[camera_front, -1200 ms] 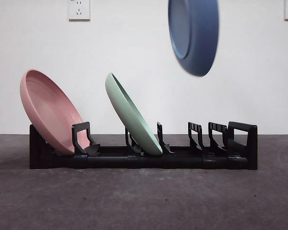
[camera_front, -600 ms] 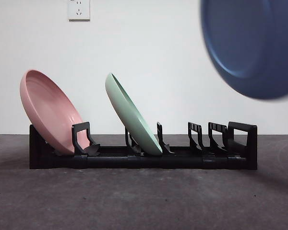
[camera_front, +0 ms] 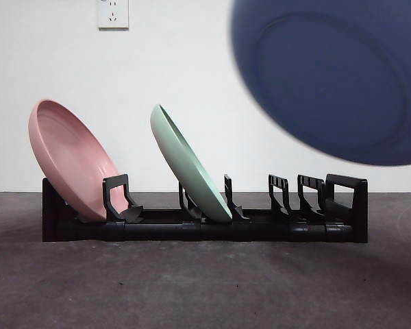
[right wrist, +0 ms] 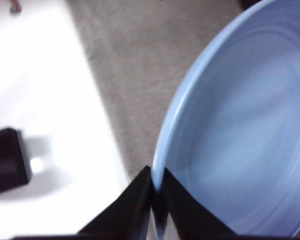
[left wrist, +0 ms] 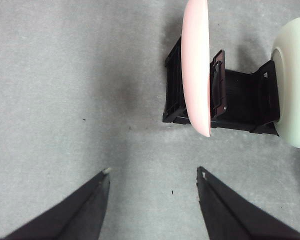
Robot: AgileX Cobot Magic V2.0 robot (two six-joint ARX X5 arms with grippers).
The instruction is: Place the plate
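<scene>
**Carrying the blue plate away from the rack**

Swinging through the air at about 1 o'clock in the front view, the blue plate [camera_front: 332, 79] now fills the upper right of the frame. One second ago it hung small and nearly edge-on above the rack's middle; half a second ago it had drifted right and grown; now its broad round face is turned to the camera, large and blurred by motion. Judged from this, the plate has come nearer the camera and rotated, and is being reoriented before it goes down; placement has not begun.

The plate is a deep, matte blue with a raised rim and a shallow round well. It touches neither rack nor table. In the right wrist view the right gripper [right wrist: 157, 192] has its fingers closed on the plate's rim, one finger on each face.

The black dish rack [camera_front: 205, 223] stands on the grey table [camera_front: 192, 288]. A pink plate [camera_front: 72, 157] leans at its 9 o'clock end, a green plate [camera_front: 188, 164] near the middle; the slots toward 3 o'clock stand free, behind the carried plate.

The left gripper [left wrist: 152, 182] waits above the table near the rack's pink-plate end, fingers spread and empty.
</scene>
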